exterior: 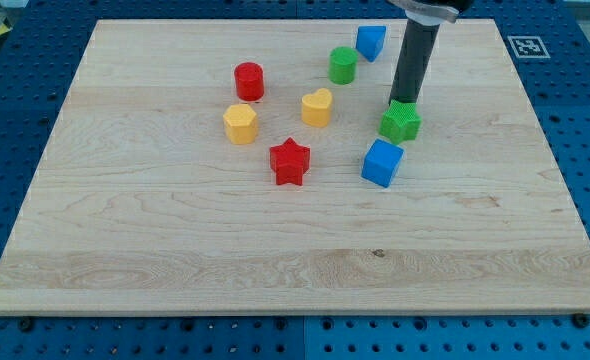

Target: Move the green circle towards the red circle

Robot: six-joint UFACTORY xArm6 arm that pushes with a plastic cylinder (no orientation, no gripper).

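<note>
On the wooden desk, seen from the one camera, the green circle stands near the view's top, just left of a blue block whose shape I cannot make out for sure. The red circle sits well to the view's left of it and slightly lower, with bare wood between the two. Below them lie a yellow heart, a second yellow block that is a hexagon, a red star, a blue cube and a green star-like block. My tip stands at the top edge of that green star-like block, touching it or nearly so, to the view's lower right of the green circle and apart from it. There is no claw on this arm, only the dark rod, so nothing is open, closed or gripped. As for progress, I judge the task not yet begun in effect: the green circle is untouched and no closer to the red one than a clear gap. What is left seems to be bringing the tip round to the circle's right side, then pushing it leftward across the open wood.
</note>
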